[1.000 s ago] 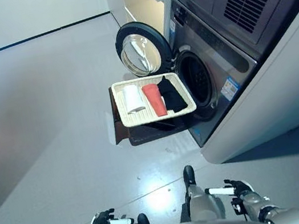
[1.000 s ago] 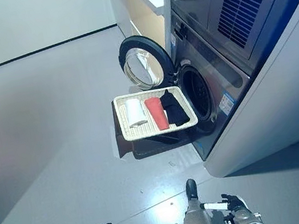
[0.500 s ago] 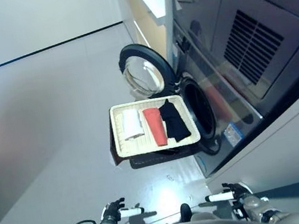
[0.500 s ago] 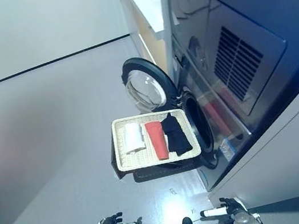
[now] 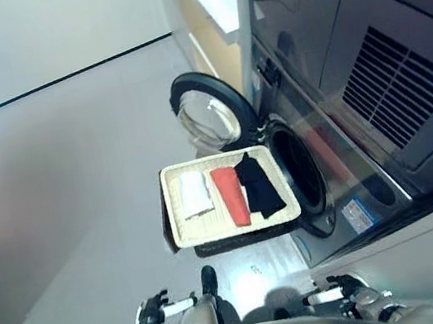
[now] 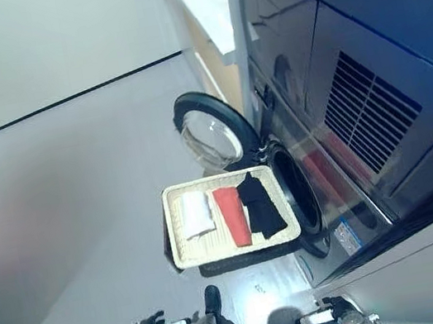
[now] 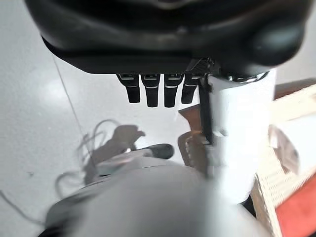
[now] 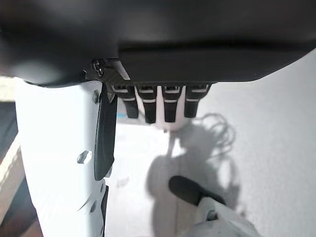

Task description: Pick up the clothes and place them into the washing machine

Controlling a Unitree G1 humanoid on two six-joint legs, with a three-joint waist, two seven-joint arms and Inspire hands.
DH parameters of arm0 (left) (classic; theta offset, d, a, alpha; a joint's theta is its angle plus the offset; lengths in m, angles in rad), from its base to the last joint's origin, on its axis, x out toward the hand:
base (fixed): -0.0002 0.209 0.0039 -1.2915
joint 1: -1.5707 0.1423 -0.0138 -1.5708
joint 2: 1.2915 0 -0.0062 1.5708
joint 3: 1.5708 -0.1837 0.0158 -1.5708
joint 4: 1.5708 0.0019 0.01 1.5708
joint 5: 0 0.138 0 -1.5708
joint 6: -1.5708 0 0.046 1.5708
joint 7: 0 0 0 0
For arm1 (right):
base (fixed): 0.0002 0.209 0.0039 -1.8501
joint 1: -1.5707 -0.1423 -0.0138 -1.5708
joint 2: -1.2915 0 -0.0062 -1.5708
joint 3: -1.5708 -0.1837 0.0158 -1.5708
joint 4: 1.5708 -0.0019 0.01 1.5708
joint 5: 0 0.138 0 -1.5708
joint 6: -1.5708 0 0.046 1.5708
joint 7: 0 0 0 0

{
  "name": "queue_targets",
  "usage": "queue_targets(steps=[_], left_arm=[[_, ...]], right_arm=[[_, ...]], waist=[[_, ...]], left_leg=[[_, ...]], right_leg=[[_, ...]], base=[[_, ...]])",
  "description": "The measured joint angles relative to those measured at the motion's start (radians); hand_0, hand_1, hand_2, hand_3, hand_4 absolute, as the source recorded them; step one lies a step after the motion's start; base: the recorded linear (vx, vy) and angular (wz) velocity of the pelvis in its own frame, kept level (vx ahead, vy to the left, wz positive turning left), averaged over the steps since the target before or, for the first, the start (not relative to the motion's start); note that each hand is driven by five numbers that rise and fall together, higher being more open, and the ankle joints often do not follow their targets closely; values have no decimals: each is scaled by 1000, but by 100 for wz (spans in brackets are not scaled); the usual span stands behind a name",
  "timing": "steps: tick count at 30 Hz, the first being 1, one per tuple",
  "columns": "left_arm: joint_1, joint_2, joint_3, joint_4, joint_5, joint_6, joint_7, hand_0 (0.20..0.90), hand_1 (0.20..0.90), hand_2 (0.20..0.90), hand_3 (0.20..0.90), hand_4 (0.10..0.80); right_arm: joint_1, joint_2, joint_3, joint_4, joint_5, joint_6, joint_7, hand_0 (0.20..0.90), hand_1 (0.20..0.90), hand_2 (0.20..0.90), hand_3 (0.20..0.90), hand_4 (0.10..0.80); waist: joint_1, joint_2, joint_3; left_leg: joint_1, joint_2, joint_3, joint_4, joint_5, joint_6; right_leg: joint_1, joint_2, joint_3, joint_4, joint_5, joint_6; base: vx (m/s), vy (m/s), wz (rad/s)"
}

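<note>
- The whole picture has shifted since a second ago: my head camera has swung, so the washer (image 5: 324, 151) now fills more of the right side. The things themselves keep their places; the camera moved, not they.
- My left hand (image 5: 153, 314) sits at the lower left edge of the frame and my right hand (image 5: 339, 287) at the lower right, both low and well apart from the tray (image 5: 179, 223), much as before.
- My left fingers (image 7: 150, 91) hang straight in a row, spread loosely and holding nothing; my right fingers (image 8: 154, 106) do the same. I am carrying no cloth.
- The clothes are all on the tray at mid-frame: a white cloth (image 5: 194, 193) on its left, a red cloth (image 5: 229, 196) in the middle, a black cloth (image 5: 257, 184) on its right, side by side.
- The tray stands on a dark stand just beside the washer's drum opening (image 5: 301, 174), and the round door (image 5: 207, 117) is swung open above it in the frame.
- My judgement: nothing of the task is done yet. I am only nearing the tray, and the reach for a first cloth remains ahead.
- The eye views show tray, clothes, door and drum together, which neither wrist view does.
- The left wrist view shows a corner of the tray's woven rim (image 7: 270, 195) with white and red cloth at its edge. The right wrist view shows mostly bare floor (image 8: 276, 123) past my fingers, and none of the clothes that I can make out.
</note>
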Motion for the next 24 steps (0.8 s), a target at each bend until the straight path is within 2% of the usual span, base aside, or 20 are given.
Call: queue_targets(steps=[1,2,3,5,7,9,12,13,15,16,17,19,20,21,22,24], left_arm=[[3,-5,-8,-3,2,1,-1,900,900,900,900,800],[2,5,-9,-6,10,1,-2,900,900,900,900,800],[-1,28,-5,-13,15,1,0,900,900,900,900,800],[-13,46,-3,-12,20,4,0,900,900,900,900,800],[-23,47,-7,-18,20,1,0,900,900,900,900,800],[-27,49,-7,-21,20,2,1,900,900,900,900,800],[-36,41,-10,-6,30,6,-8,900,900,900,900,800],[-34,40,-11,-3,37,9,-10,900,900,900,900,800],[-32,42,-51,3,45,11,-14,900,900,900,900,800],[-33,46,-54,7,51,12,-14,900,900,900,900,800],[-31,54,-76,7,61,15,-14,900,900,900,900,800],[-32,72,-101,5,80,20,-15,900,900,900,900,800],[-28,83,-118,5,87,22,-15,900,900,900,900,800],[-25,92,-118,5,88,22,-15,900,900,900,900,800],[-28,100,-117,4,88,21,-11,900,900,900,900,800],[-38,108,-111,-2,87,20,-6,900,900,900,900,800]], right_arm=[[9,-10,-1,2,0,0,0,900,900,900,900,800],[8,2,-2,11,0,-1,-6,900,900,900,900,800],[2,23,-2,11,0,-2,-5,900,900,900,900,800],[-5,49,-24,9,1,-3,-5,900,900,900,900,800],[-15,68,-40,11,1,-2,-2,900,900,900,900,800],[-24,83,-39,10,1,-5,6,900,900,900,900,800],[-45,84,-57,11,3,-4,10,900,900,900,900,800],[-38,83,-71,12,4,-3,10,900,900,900,900,800],[-36,67,-102,7,20,-4,7,900,900,900,900,800],[-35,65,-101,9,29,-2,6,900,900,900,900,800],[-36,63,-102,3,44,-3,5,900,900,900,900,800],[-35,65,-103,-1,49,-4,6,900,900,900,900,800],[-43,61,-103,-21,49,-6,6,900,900,900,900,800],[-43,60,-102,-42,49,-5,6,900,900,900,900,800],[-44,60,-99,-60,48,-7,5,900,900,900,900,800],[-49,59,-98,-90,48,-5,5,900,900,900,900,800]], waist=[[-2,15,-6],[-1,-12,-10],[4,-47,-12],[2,-79,-19],[9,-91,-23],[17,-102,-28],[12,-108,-37],[7,-102,-41],[1,-71,-61],[0,-71,-60],[-4,-70,-58],[-19,-72,-39],[-24,-58,-24],[-29,-55,-21],[-36,-52,-19],[-46,-55,-19]], left_leg=[[13,9,5,-18,40,76],[36,-19,41,-41,29,136],[42,-48,63,-40,19,154],[44,-87,68,-41,-1,171],[54,-112,74,-41,-11,183],[52,-124,84,-41,-21,194],[47,-133,98,-47,-40,203],[47,-121,93,-47,-55,202],[47,-82,92,-46,-57,202],[57,-86,100,-46,-58,203],[66,-71,99,-47,-58,215],[98,-76,104,-47,-57,234],[120,-70,99,-47,-60,249],[124,-71,98,-47,-66,257],[124,-72,99,-47,-68,260],[108,-73,101,-47,-68,261]], right_leg=[[4,5,12,0,-12,17],[5,-22,27,-4,-19,30],[6,-56,27,-5,-23,38],[13,-96,24,-3,-30,55],[25,-121,22,0,-34,80],[24,-136,20,1,-46,98],[5,-143,-5,56,-64,101],[-12,-135,-5,94,-69,102],[-110,-103,12,291,-74,101],[-152,-99,21,384,-70,99],[-214,-99,30,519,-68,100],[-258,-105,40,634,-35,110],[-309,-108,17,725,-26,109],[-336,-113,-6,709,-37,91],[-342,-122,-59,617,-40,85],[-358,-116,-111,450,-39,84]], base=[[161,79,-20],[254,150,-36],[335,209,-30],[281,199,0],[260,219,8],[188,164,1],[280,285,23],[114,180,29],[118,231,14],[206,385,-4],[236,360,6],[219,194,-6],[247,64,-31],[320,39,-24],[167,-35,-12],[184,-64,2]])
